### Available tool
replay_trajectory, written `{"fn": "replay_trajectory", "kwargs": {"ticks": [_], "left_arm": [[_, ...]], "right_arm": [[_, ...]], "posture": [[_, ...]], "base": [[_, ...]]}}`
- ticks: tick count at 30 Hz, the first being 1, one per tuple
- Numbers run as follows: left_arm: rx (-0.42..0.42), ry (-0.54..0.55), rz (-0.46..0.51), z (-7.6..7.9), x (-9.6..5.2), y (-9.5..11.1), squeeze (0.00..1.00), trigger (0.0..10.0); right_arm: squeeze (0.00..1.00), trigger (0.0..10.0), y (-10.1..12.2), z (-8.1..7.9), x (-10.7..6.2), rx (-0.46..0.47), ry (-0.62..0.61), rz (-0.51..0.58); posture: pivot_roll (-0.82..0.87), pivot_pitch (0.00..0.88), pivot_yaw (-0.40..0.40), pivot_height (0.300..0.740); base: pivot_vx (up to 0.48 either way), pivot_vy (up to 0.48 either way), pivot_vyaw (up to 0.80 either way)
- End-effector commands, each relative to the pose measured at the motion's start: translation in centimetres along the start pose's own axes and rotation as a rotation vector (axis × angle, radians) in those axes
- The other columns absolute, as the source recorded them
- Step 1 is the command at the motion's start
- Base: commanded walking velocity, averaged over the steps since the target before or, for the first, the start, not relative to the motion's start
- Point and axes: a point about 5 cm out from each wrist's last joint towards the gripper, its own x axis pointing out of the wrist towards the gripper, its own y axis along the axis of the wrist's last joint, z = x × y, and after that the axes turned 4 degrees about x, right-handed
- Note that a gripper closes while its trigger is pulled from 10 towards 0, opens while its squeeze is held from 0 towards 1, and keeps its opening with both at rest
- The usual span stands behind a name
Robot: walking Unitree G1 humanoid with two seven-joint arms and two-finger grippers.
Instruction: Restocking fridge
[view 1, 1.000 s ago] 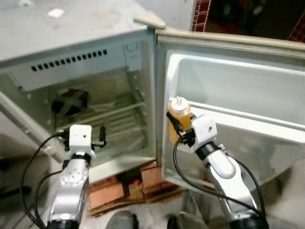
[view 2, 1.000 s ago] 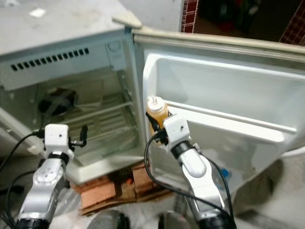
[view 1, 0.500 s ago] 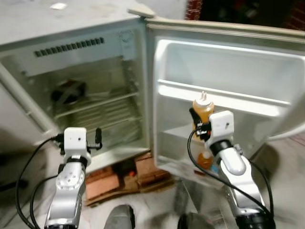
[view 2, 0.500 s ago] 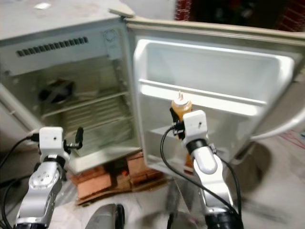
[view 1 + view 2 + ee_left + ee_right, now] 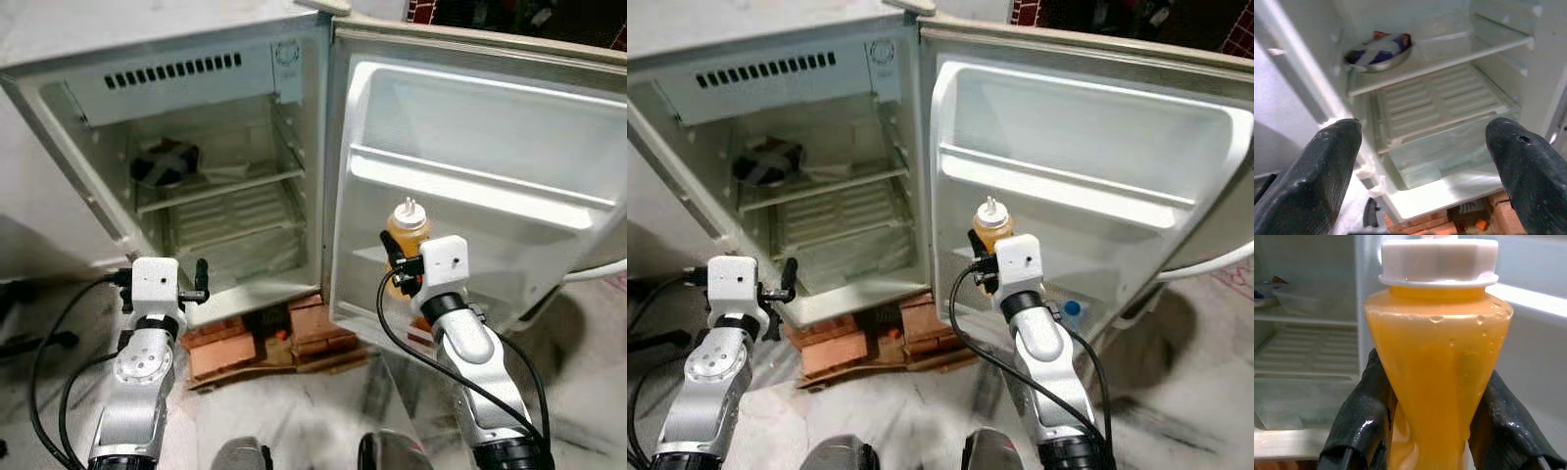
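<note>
My right gripper (image 5: 394,262) is shut on an orange squeeze bottle (image 5: 408,233) with a white nozzle cap, holding it upright. The bottle hangs in front of the open fridge door (image 5: 490,127), just below its upper shelf rail (image 5: 470,182). In the right wrist view the bottle (image 5: 1437,357) is pinched at its waist between both black fingers (image 5: 1359,421). My left gripper (image 5: 199,282) is open and holds nothing, low before the open fridge compartment (image 5: 225,196). Its wrist view looks in at the clear shelf (image 5: 1440,61) and the crisper drawer (image 5: 1449,154).
A covered metal bowl (image 5: 1378,49) sits on the left of the upper shelf. A blue-capped item (image 5: 1073,308) rests in the door's lower shelf. The fridge stands on bricks (image 5: 235,351) on a marbled floor. A white cable (image 5: 598,272) runs at the right.
The camera has shifted and steadied. My right gripper carried the bottle from the door's hinge edge rightward, still short of the middle of the door. The left gripper stayed open and low.
</note>
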Motion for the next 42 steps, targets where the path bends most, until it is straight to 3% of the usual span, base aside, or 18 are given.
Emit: {"fn": "replay_trajectory", "kwargs": {"ticks": [1, 8, 26, 39, 42], "left_arm": [[0.008, 0.000, -0.004, 0.0, 0.0, 0.1, 0.00, 10.0], [-0.001, 0.006, -0.004, -0.1, 0.1, 0.1, 0.00, 10.0], [-0.001, 0.008, -0.004, 0.0, 0.2, 0.1, 0.00, 10.0], [0.010, 0.009, 0.005, -0.2, 0.3, 0.3, 0.00, 10.0], [0.013, -0.003, 0.030, -0.2, 0.7, 1.0, 0.00, 10.0]], "right_arm": [[0.00, 10.0, 0.2, 0.2, 0.4, -0.014, -0.013, 0.002], [0.00, 10.0, 0.3, 0.6, 0.7, -0.019, -0.036, -0.004], [0.00, 10.0, 0.3, 0.4, 0.8, -0.002, -0.014, 0.002], [0.00, 10.0, 0.4, 0.2, 1.1, -0.006, 0.004, 0.004], [0.00, 10.0, 1.6, -0.5, 1.8, -0.037, 0.059, 0.033]], "posture": [[0.01, 0.099, 0.038, 0.740], [0.01, 0.105, 0.034, 0.740], [0.00, 0.111, 0.030, 0.646], [0.01, 0.115, 0.029, 0.646], [0.00, 0.123, 0.021, 0.646]], "base": [[0.000, 0.000, 0.00], [0.000, 0.000, 0.00], [0.000, 0.000, 0.00], [0.000, 0.000, 0.00], [0.000, 0.000, 0.00]]}}
